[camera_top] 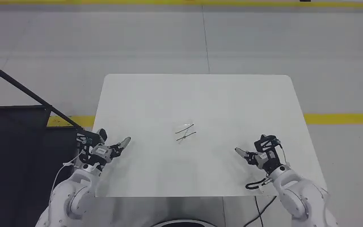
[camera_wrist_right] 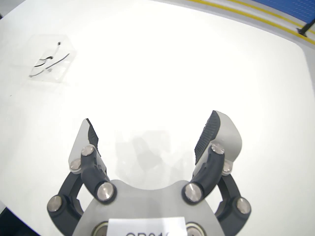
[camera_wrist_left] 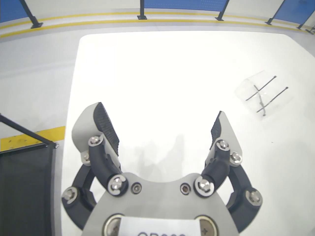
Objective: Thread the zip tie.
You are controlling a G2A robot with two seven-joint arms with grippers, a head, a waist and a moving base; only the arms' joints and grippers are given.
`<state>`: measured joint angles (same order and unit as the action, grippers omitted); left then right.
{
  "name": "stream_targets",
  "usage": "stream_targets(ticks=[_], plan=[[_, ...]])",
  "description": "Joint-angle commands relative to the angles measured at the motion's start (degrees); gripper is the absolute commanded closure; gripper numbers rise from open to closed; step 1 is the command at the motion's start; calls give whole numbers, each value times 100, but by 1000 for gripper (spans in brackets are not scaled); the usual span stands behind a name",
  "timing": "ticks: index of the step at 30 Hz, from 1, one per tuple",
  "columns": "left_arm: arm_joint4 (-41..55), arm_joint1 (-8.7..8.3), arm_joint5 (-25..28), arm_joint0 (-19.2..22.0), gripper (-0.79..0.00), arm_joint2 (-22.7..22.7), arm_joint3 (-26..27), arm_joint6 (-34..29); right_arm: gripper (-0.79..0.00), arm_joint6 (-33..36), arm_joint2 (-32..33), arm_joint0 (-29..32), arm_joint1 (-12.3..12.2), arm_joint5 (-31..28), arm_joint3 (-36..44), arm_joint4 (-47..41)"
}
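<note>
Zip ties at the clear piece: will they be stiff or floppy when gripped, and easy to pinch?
The zip ties look thin and one curves, so probably light and bendy. They lie low at the clear piece, so pinching may be fiddly. That piece might slide on the smooth table if nudged.

White table (camera_top: 227,102) on grey floor (camera_top: 142,40) crossed by yellow stripes (camera_top: 334,118).
</note>
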<state>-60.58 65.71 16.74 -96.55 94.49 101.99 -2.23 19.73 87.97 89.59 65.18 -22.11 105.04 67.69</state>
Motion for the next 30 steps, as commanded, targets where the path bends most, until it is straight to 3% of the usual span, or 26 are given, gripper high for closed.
stream_targets(ticks=[1,6,12,25,30], plan=[[360,-7,372,52,-785,14,-38,-113,-785,311,-150,-210,-4,-479,-53,-416],[1067,-37,930,189,-785,121,-125,-540,-785,926,-434,-716,-11,-1172,-293,-1335],[1424,-76,1203,299,-785,245,-148,-925,-785,1601,-694,-1170,-13,-1484,-624,-2729],[1346,-80,1226,288,-785,252,-121,-909,-785,1654,-689,-1196,-16,-1467,-649,-2792],[1896,-70,1399,378,-785,68,-105,-1102,-785,2035,-1140,-1529,16,-1098,-724,-2742]])
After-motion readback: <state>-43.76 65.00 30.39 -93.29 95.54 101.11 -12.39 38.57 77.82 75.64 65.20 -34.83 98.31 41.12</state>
